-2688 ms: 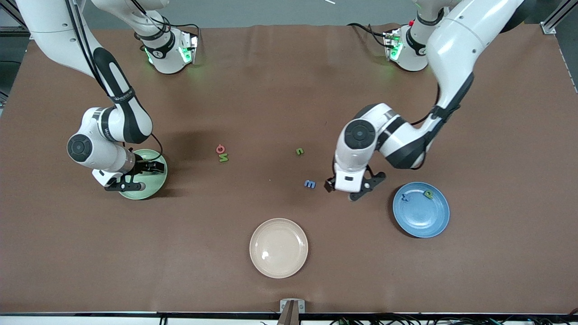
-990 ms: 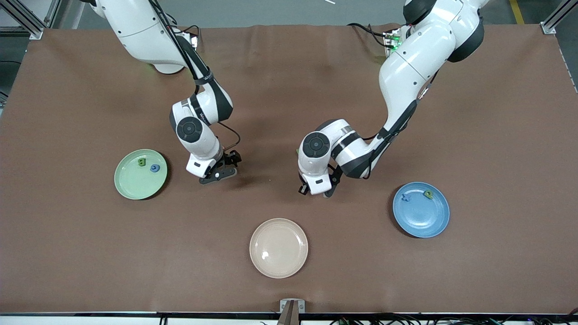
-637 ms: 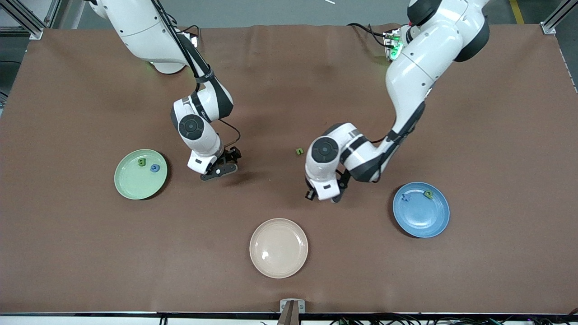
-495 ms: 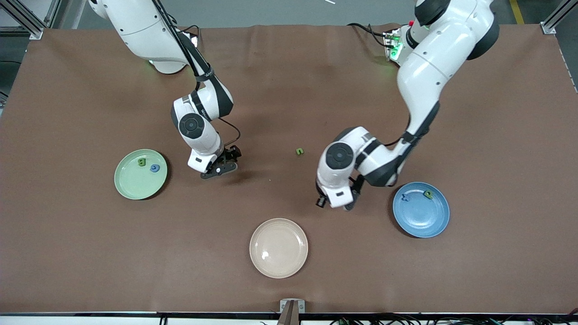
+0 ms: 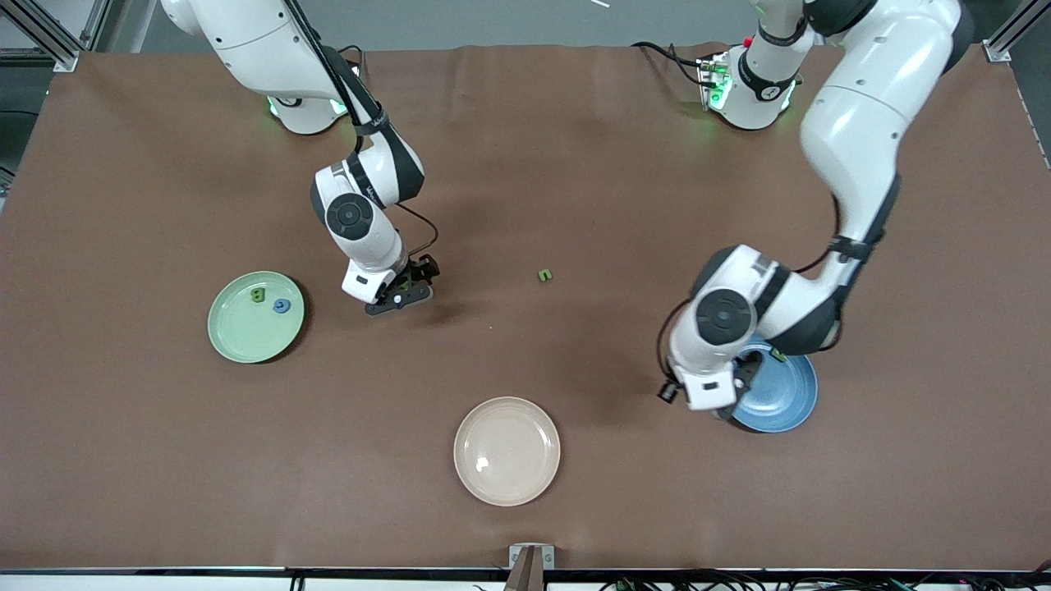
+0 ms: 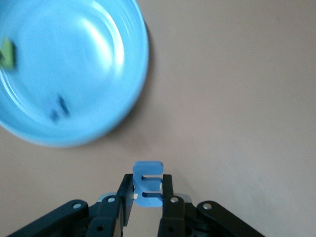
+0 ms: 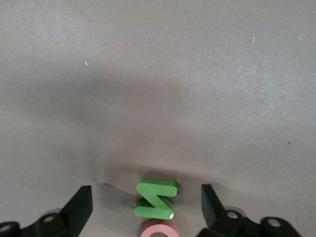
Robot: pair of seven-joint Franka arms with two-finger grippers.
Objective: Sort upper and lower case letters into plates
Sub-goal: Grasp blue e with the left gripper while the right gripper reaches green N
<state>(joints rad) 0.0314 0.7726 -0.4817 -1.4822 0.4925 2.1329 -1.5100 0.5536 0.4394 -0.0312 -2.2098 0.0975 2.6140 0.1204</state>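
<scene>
The light green plate (image 5: 246,332) lies toward the right arm's end and holds a green letter (image 5: 259,295) and a blue letter (image 5: 282,305). The blue plate (image 5: 788,400) lies toward the left arm's end; the left wrist view (image 6: 98,59) shows a green letter (image 6: 7,52) and a dark blue letter (image 6: 58,107) in it. My left gripper (image 6: 148,186) is shut on a blue letter m (image 6: 148,170) over the table beside that plate. My right gripper (image 7: 147,203) is open, low around a green letter N (image 7: 157,198) and a pink letter (image 7: 159,230).
A cream-beige plate (image 5: 507,451) lies nearest the front camera, mid-table. A small green letter (image 5: 544,276) lies alone mid-table between the two grippers. The left arm's wrist (image 5: 722,328) covers part of the blue plate.
My left gripper has carried the blue m from mid-table to the blue plate's edge. My right gripper came from the green plate to the N and pink letter and has since barely shifted.
</scene>
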